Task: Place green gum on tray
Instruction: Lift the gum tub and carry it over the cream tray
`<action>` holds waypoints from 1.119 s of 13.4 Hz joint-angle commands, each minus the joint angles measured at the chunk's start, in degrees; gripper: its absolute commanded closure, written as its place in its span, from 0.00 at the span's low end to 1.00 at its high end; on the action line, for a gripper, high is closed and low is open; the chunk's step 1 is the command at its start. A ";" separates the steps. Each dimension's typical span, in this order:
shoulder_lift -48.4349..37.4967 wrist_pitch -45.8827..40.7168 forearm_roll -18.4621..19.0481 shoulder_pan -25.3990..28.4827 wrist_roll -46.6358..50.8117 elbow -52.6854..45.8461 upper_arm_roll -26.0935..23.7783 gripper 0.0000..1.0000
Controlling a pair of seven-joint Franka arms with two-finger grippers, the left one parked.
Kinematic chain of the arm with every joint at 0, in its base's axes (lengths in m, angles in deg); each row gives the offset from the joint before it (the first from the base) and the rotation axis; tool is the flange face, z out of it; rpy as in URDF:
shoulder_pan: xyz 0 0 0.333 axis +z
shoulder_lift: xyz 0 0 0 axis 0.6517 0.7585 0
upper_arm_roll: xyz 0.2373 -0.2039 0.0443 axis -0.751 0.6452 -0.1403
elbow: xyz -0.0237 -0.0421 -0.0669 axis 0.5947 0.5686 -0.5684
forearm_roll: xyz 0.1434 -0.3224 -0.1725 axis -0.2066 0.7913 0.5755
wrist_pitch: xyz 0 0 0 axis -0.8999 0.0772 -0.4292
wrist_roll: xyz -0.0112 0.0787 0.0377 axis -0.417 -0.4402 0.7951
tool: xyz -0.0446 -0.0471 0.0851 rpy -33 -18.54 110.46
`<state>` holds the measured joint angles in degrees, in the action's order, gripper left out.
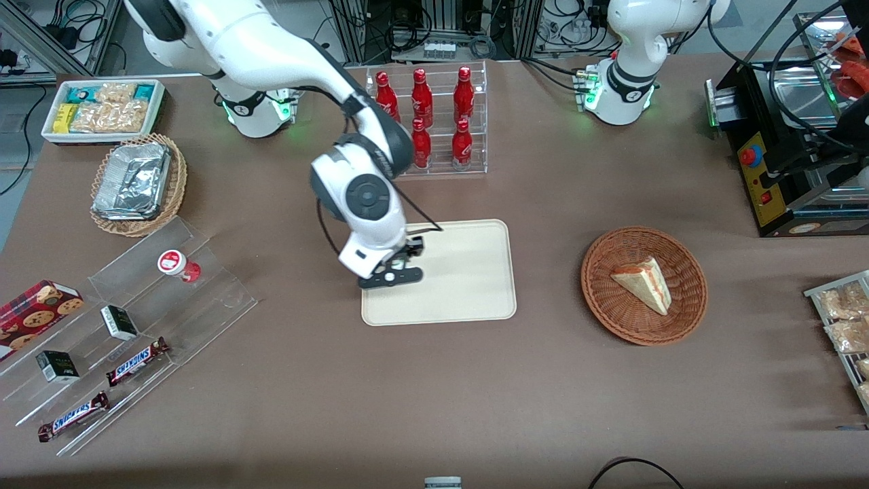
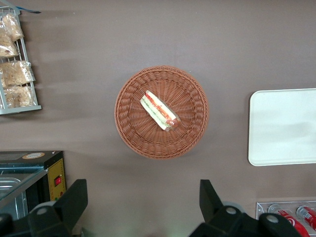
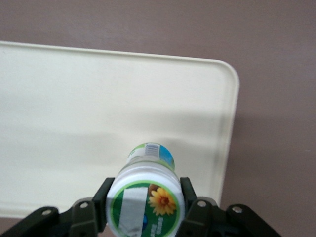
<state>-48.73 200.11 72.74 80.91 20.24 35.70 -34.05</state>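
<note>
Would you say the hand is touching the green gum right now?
Touching: in the right wrist view, the hand over the tray presses both fingers against the green gum.

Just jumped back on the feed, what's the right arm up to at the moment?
The right arm's gripper is shut on the green gum, gripping the bottle by its sides. It is over the tray, at the edge toward the working arm's end of the table. Whether the bottle is touching the tray cannot be told; the fingers have not let go. The red-lidded bottle sits on the clear stepped display, and the sandwich lies in the wicker basket.
</note>
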 commanded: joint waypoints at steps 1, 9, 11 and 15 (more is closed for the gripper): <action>4.75 5.08 -0.75 2.72 4.92 -3.50 0.60 1.00; 9.51 10.37 -0.22 4.76 7.05 -3.50 0.78 0.92; 9.78 11.33 -0.05 4.76 6.96 -3.41 0.87 0.00; 9.69 11.78 1.44 4.76 6.35 -3.41 0.87 0.00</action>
<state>-40.33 211.54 73.07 85.19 26.70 34.31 -33.71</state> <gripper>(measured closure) 0.132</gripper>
